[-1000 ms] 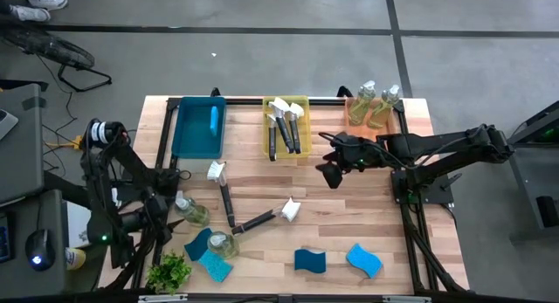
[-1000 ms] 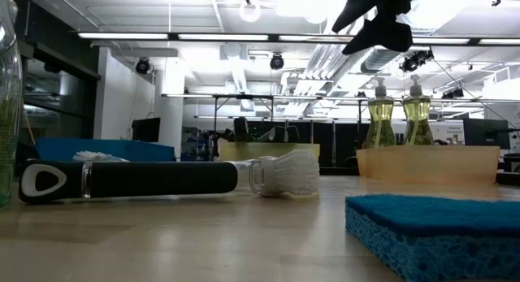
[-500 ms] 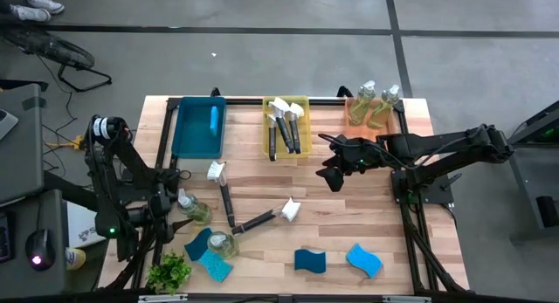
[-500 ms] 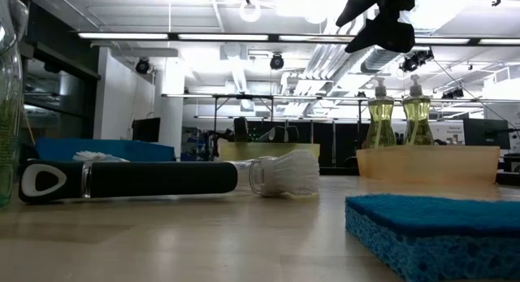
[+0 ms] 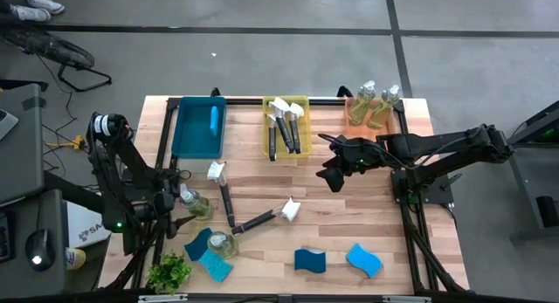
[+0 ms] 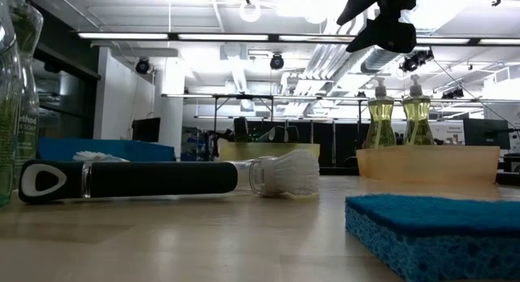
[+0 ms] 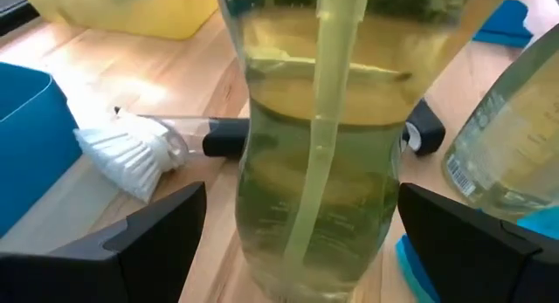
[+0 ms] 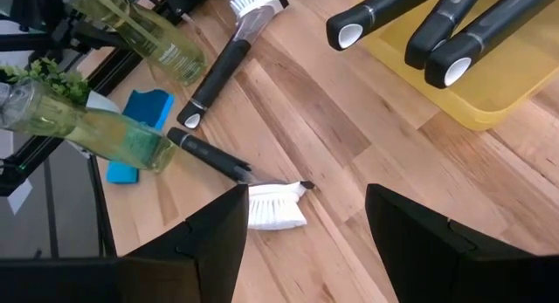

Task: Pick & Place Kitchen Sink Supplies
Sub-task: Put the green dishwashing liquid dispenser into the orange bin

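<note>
Clear bottle (image 7: 319, 137) stands between wide-open left hand (image 7: 301, 242), pushed slightly toward the far side.

The left claw (image 5: 182, 211) stands wide around a clear bottle (image 5: 194, 207) near the bench's (image 5: 349, 224) left edge — a second bottle (image 5: 222, 244), two blue sponges (image 5: 208, 255) and a leafy plant (image 5: 169, 272) crowd the corner just in front of it. Two loose brushes (image 5: 225, 198) lie in a V across the middle-left, barring a low sweep there. The right claw (image 5: 332, 170) hangs above bare wood, part open, with clear bench beneath it and to its right. Along the far edge, the blue bin (image 5: 197, 128), yellow bin (image 5: 286, 127) and orange tray (image 5: 372, 113) form a wall. Two more sponges (image 5: 310, 260) sit at the near edge, well apart from the brushes.
</note>
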Robot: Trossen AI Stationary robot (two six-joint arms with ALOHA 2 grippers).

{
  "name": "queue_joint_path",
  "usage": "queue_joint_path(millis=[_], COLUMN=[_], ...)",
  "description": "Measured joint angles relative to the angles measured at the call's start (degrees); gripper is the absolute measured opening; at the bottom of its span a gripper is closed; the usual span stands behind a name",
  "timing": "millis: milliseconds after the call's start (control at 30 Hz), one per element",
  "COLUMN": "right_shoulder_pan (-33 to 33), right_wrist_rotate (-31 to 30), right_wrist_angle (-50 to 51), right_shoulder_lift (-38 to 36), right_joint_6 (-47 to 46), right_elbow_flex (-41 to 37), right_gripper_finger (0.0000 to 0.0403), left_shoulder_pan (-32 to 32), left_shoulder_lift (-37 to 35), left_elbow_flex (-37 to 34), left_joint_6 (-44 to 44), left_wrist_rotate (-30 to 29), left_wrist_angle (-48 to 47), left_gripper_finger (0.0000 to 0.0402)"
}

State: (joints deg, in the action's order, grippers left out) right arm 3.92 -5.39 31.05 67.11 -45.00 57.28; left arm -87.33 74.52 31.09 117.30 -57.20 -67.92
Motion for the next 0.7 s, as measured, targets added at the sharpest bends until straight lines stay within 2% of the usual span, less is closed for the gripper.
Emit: queue_joint_path(millis=[267,567,700], right_shoulder_pan=[0.00,0.00,0.00], right_wrist_rotate=[1.20,-0.31,-0.61], right_wrist_angle=[-0.11,-0.46,-0.46], right_shoulder_lift=[0.00,0.00,0.00], right_joint_6=[1.95,0.71,-0.02], right_elbow_flex=[0.00,0.00,0.00], right_gripper_finger=[0.0224,0.0224,0.0224], left_shoulder_pan=[0.04,3.60,4.13], left_shoulder_lift=[0.04,0.26,0.26], left_elbow_flex=[-3.05,-4.11,-4.13], left_joint_6=[3.42,4.49,5.91], left_wrist_rotate=[-6.24,-10.65,-10.81], left_wrist_angle=[0.59,0.92,0.92], left_gripper_finger=[0.0370,0.0370,0.0369])
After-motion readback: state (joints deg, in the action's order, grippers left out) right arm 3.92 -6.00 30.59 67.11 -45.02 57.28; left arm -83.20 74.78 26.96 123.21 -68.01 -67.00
